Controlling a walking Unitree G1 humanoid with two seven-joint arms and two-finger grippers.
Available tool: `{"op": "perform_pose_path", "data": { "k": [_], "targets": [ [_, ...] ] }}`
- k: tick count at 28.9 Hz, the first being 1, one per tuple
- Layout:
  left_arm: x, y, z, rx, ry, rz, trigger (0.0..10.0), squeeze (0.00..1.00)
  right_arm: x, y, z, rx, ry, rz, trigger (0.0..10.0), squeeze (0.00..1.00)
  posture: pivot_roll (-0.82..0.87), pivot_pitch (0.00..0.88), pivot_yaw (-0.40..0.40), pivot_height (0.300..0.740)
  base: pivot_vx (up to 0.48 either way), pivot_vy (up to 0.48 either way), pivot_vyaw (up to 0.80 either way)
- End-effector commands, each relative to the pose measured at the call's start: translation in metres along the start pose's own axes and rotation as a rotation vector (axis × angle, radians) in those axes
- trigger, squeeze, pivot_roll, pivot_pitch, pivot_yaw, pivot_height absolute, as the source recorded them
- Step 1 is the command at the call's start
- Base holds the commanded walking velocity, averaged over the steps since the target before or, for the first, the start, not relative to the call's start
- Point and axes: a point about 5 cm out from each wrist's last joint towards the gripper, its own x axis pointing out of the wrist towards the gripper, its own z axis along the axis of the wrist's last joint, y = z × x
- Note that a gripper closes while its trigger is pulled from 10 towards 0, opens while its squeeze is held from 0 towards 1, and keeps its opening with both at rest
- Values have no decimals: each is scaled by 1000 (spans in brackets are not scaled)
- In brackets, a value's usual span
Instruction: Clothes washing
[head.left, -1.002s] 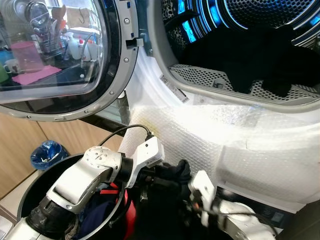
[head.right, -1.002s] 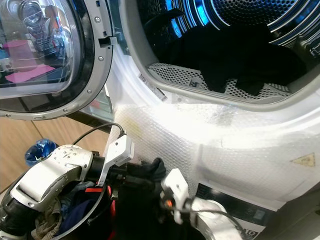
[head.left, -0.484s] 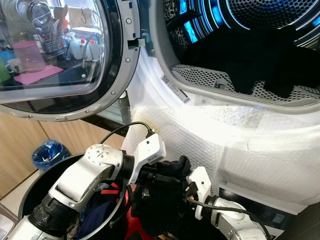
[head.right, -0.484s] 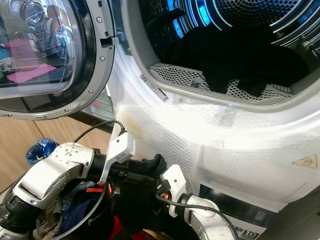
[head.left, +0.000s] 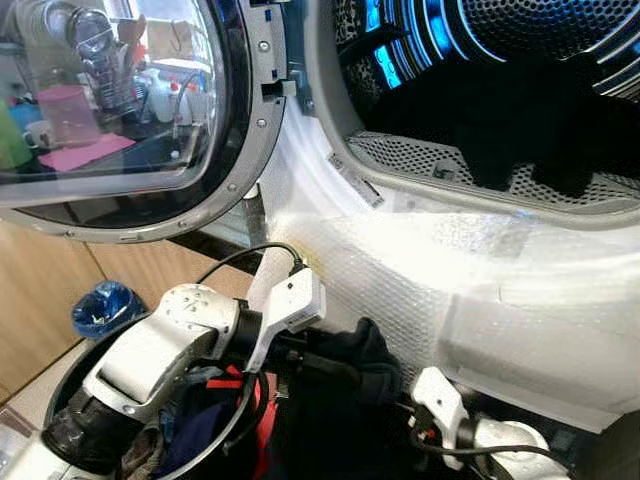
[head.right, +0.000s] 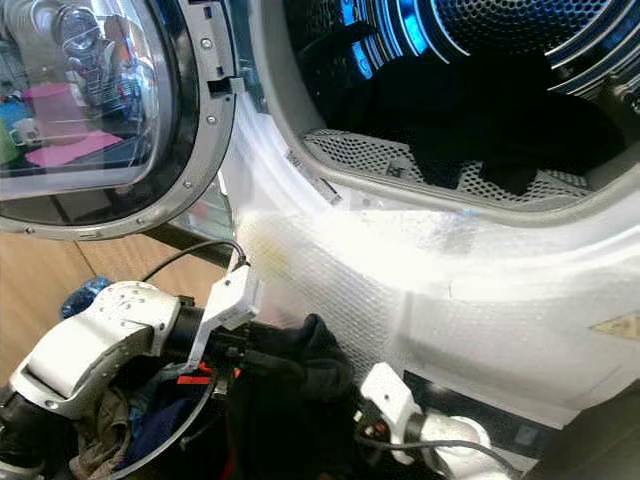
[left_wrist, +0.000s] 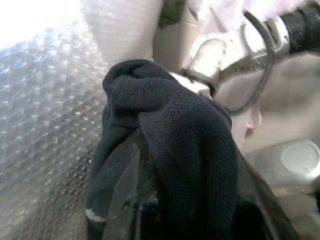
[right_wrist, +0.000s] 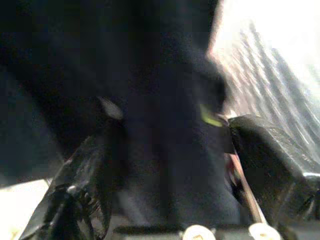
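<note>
From our head we see the open washer drum lit blue, dark clothes lying inside it, the round glass door swung to our left, and a bubble-wrapped front panel below the opening. Our left arm reaches across from the black laundry basket, elbow bent, its left gripper buried in a dark garment that hangs low in front of the panel, just beside the basket. The left wrist view adds what the head misses — the mesh weave of the cloth, bunched over the fingers, with the bubble wrap close behind it; the gripper is clenched on the garment. Our right arm comes in low from the right, mostly cut off by the frame edge. The right wrist view shows the right gripper with its two fingers spread on either side of dark fabric — blurred, so we cannot tell whether they pinch it. The basket's contents are partly hidden by our left arm.
</note>
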Motion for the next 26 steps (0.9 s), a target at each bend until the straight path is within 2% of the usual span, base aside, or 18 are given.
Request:
{"op": "perform_pose_path", "data": {
  "k": [1,5,7,10,13,14,15,19,20,22,23,26],
  "targets": [
    [-8,-4,-8,13,73,-12,0,0,-13,-12,-2,-11,11,-41,10000,0,-28,23,80,740,0,0,0],
    [-13,-10,-36,20,275,-24,0,0,-27,-23,-7,-25,37,-84,10000,0,-26,24,80,740,0,0,0],
    [-13,-9,-56,35,391,-4,0,0,-35,-35,-9,-24,43,-162,10000,0,-23,22,84,740,0,0,0],
    [-11,-7,-66,47,443,9,0,0,-42,-45,-6,-16,22,-219,10000,0,-22,23,84,740,0,0,0],
    [3,-1,-68,48,386,60,0,0,-57,-53,0,-1,-24,-248,10000,0,-26,23,83,740,0,0,0],
    [3,-1,-68,48,386,60,0,0,-57,-53,0,-1,-24,-248,10000,0,-26,23,83,740,0,0,0],
    [9,2,-67,49,360,78,0,0,-65,-54,4,8,-64,-239,10000,0,-26,23,83,740,0,0,0],
    [18,9,-64,76,332,112,0,0,-75,-50,8,11,-79,-168,10000,0,-43,21,85,740,0,0,0],
    [20,12,-62,100,326,127,0,0,-77,-41,11,15,-92,-85,10000,0,-48,20,85,740,0,0,0],
    [23,14,-62,109,317,139,0,0,-77,-34,14,20,-109,-29,10000,0,-53,18,85,740,0,0,0],
    [26,19,-58,140,291,171,0,0,-73,-20,22,45,-149,66,10000,0,-57,17,86,740,0,0,0],
    [32,19,-50,150,238,163,0,0,-66,-2,27,31,-173,178,10000,0,-59,16,87,740,0,0,0]
  ]
}}
